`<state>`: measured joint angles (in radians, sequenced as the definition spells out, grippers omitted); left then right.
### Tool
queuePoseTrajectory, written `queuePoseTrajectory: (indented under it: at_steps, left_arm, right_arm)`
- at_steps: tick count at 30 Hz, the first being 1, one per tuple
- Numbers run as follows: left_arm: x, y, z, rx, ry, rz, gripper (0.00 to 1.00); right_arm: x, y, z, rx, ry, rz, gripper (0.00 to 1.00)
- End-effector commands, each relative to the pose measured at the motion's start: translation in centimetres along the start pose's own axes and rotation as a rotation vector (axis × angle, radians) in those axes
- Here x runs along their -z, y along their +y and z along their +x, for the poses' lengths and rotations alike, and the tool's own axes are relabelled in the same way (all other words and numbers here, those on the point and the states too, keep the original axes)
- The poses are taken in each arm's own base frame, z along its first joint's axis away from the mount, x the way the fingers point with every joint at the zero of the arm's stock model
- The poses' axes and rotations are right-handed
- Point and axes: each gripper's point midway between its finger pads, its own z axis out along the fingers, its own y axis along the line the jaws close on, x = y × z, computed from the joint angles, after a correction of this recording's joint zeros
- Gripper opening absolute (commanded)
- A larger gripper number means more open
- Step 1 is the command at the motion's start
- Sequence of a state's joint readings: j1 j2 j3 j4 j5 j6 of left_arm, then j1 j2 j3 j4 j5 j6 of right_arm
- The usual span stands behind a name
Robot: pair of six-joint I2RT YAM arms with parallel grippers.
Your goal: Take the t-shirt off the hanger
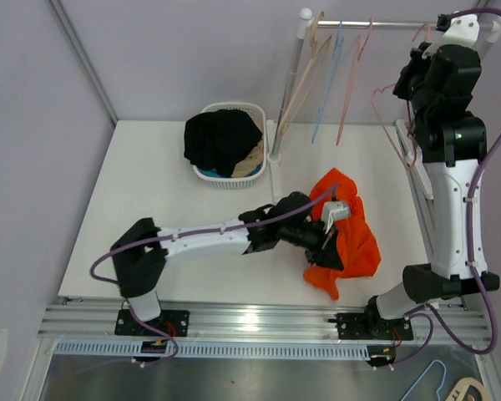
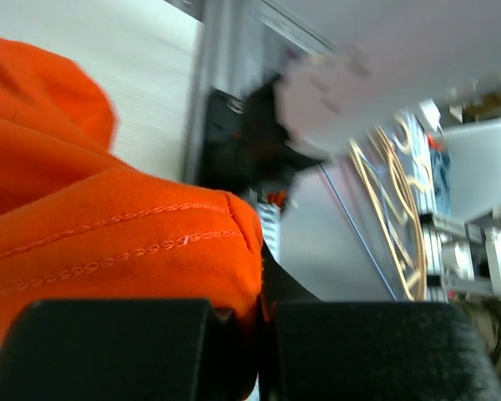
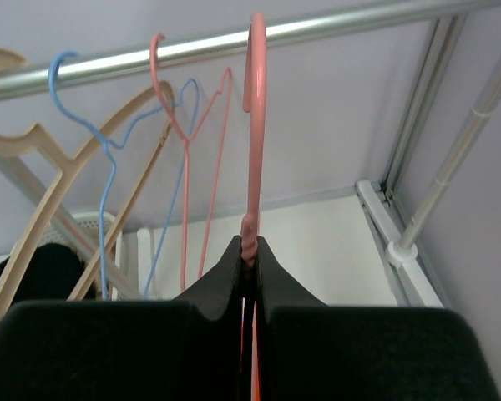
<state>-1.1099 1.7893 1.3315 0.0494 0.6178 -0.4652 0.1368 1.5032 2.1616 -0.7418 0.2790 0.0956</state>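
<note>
Right, my left gripper [image 2: 263, 334] is pinched tight on a fold of the orange t-shirt [image 1: 363, 242]. The shirt lies crumpled on the table [image 1: 150, 209], between the two arms, its long axis running from the far side towards the near edge. My right gripper [image 3: 250, 271] is clamped on the neck of the pink hanger [image 3: 255, 125], which stands upright, hook up at the rail [image 3: 351, 25].

Soft, even light fills my workspace; the white table [image 1: 150, 184] is bright without glare, shadows faint. My left wrist view blurs badly beyond the orange t-shirt [image 2: 108, 242]. My right wrist view shows the pink hanger [image 3: 255, 125] crisply.
</note>
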Motion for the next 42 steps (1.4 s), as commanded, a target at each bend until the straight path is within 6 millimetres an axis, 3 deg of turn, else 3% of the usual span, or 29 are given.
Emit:
queuePoseTrajectory:
  at_steps: [1, 3, 5, 7, 8, 9, 10, 12, 13, 15, 16, 18, 19, 20, 21, 22, 23, 24, 25, 26, 27, 29, 31, 32, 33, 35, 36, 38, 42]
  left_arm:
    - [4.1, -6.2, -2.3, -0.214, -0.126, 0.099, 0.01]
    - [5.2, -5.5, -1.5, -0.177, -0.115, 0.045, 0.01]
    - [7.8, -5.7, -2.4, -0.17, -0.139, 0.005, 0.01]
    - [10.9, -4.0, -4.6, -0.148, -0.194, -0.09, 0.01]
    - [13.2, -4.6, -6.3, -0.157, -0.231, -0.116, 0.01]
    - [15.7, -2.5, -8.4, -0.141, -0.294, -0.2, 0.01]
    - [17.5, -2.1, -10.4, -0.138, -0.347, -0.24, 0.01]
    - [19.8, 0.3, -12.4, -0.084, -0.378, -0.314, 0.01]
    - [23.4, 0.2, -16.8, -0.123, -0.489, -0.37, 0.01]
    - [25.6, 2.4, -19.5, -0.136, -0.546, -0.464, 0.01]
    - [29.5, 1.1, -23.6, -0.207, -0.65, -0.52, 0.01]
    - [33.2, 2.7, -27.3, -0.23, -0.728, -0.598, 0.01]
    - [35.2, 1.6, -29.4, -0.273, -0.784, -0.602, 0.01]
    - [35.9, 1.7, -30.4, -0.291, -0.802, -0.59, 0.01]
    - [38.5, 1.1, -32.2, -0.332, -0.863, -0.606, 0.01]
    - [38.7, 3.0, -33.0, -0.322, -0.87, -0.61, 0.01]
    - [40.8, 0.7, -35.3, -0.407, -0.945, -0.598, 0.01]
    - [42.5, 1.7, -36.0, -0.409, -0.975, -0.63, 0.01]
    - [42.5, 4.3, -36.5, -0.389, -0.968, -0.636, 0.01]
    - [44.1, 2.4, -38.1, -0.47, -1.025, -0.617, 0.01]
    - [45.6, 3.7, -38.5, -0.473, -1.052, -0.645, 0.01]
    - [46.5, 6.7, -39.1, -0.441, -1.086, -0.633, 0.01]
    - [48.6, 7.9, -40.0, -0.446, -1.157, -0.612, 0.01]
    - [48.2, 11.2, -39.9, -0.413, -1.152, -0.615, 0.01]
    - [49.1, 10.2, -40.8, -0.461, -1.186, -0.604, 0.02]
    - [48.6, 13.2, -40.7, -0.423, -1.176, -0.613, 0.04]
    - [47.5, 16.7, -39.9, -0.368, -1.151, -0.613, 0.04]
    - [46.1, 18.4, -39.1, -0.329, -1.117, -0.576, 0.02]
    - [42.0, 26.9, -35.1, -0.112, -0.999, -0.638, 0.01]
  right_arm:
    - [-0.7, 0.4, -5.9, -0.013, -0.192, -0.05, 0.0]
    - [-3.0, 0.2, -5.7, -0.013, -0.193, -0.064, 0.0]
    - [-3.9, 0.7, -6.6, -0.029, -0.215, -0.127, 0.0]
    - [-5.9, -0.5, -6.4, -0.044, -0.214, -0.135, 0.0]
    - [-6.1, 0.4, -7.0, -0.065, -0.23, -0.208, 0.0]
    - [-7.5, -0.5, -6.7, -0.077, -0.229, -0.212, 0.0]
    - [-8.1, -0.6, -6.5, -0.092, -0.221, -0.229, 0.0]
    - [-8.3, -0.3, -7.2, -0.127, -0.229, -0.293, 0.0]
    - [-8.7, -0.7, -7.2, -0.135, -0.227, -0.297, 0.0]
    - [-10.0, -0.7, -6.6, -0.143, -0.219, -0.318, 0.0]
    - [-10.4, -0.7, -6.6, -0.143, -0.224, -0.325, 0.0]
    - [-11.3, -0.6, -6.0, -0.144, -0.214, -0.346, 0.0]
    - [-11.6, -0.5, -5.9, -0.145, -0.216, -0.354, 0.0]
    - [-12.3, -0.7, -5.4, -0.148, -0.207, -0.356, 0.0]
    - [-12.3, -0.5, -5.5, -0.15, -0.21, -0.37, 0.0]
    - [-12.6, -0.6, -5.5, -0.152, -0.213, -0.371, 0.0]
    - [-12.8, -0.6, -5.4, -0.153, -0.21, -0.375, 0.0]
    - [-13.6, -0.8, -4.7, -0.158, -0.196, -0.378, 0.0]
    - [-13.4, -0.5, -5.0, -0.159, -0.201, -0.396, 0.0]
    - [-13.7, -0.5, -4.8, -0.159, -0.197, -0.399, 0.0]
    - [-14.2, -0.5, -4.5, -0.164, -0.193, -0.4, 0.0]
    - [-14.7, -0.5, -4.0, -0.172, -0.182, -0.402, 0.0]
    - [-15.4, -0.5, -3.0, -0.176, -0.162, -0.408, 0.0]
    - [-15.7, -0.4, -2.5, -0.179, -0.148, -0.412, 0.0]
    - [-16.0, -0.2, -2.1, -0.176, -0.141, -0.413, 0.0]
    - [-16.7, 0.0, -0.8, -0.166, -0.117, -0.401, 0.0]
    - [-16.8, 0.2, -0.5, -0.158, -0.111, -0.397, 0.0]
    - [-17.3, 1.0, 0.7, -0.144, -0.096, -0.394, 0.0]
    - [-17.8, 1.8, 1.5, -0.143, -0.084, -0.402, 0.0]
